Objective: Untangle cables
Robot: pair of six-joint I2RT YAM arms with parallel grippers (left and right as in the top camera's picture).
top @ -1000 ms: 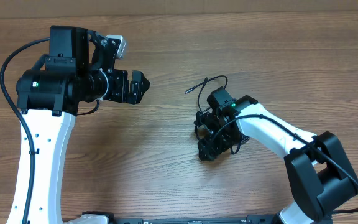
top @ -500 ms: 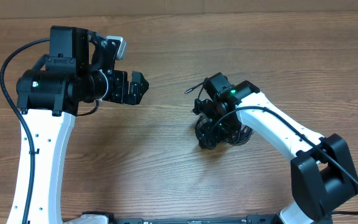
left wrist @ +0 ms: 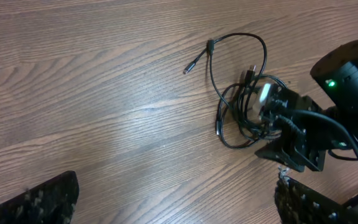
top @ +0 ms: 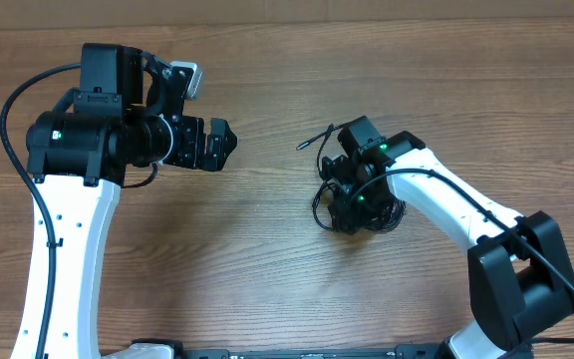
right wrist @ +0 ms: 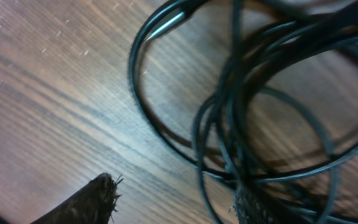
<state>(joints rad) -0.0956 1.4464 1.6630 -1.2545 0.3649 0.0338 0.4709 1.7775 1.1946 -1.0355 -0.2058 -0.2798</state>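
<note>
Right gripper (right wrist: 174,191), spread, straddles thin black cables (left wrist: 218,121) tangled in loops on the brown wooden table (top: 267,249); left gripper (left wrist: 176,190), also spread, hangs well apart.

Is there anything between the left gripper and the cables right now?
Nothing visible: only bare table lies between the left gripper and the cables. The right gripper sits over the bundle's far side; the loose plug end is unobstructed.

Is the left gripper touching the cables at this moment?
No, the overhead view shows the left gripper over bare table, well apart from the cables.
</note>
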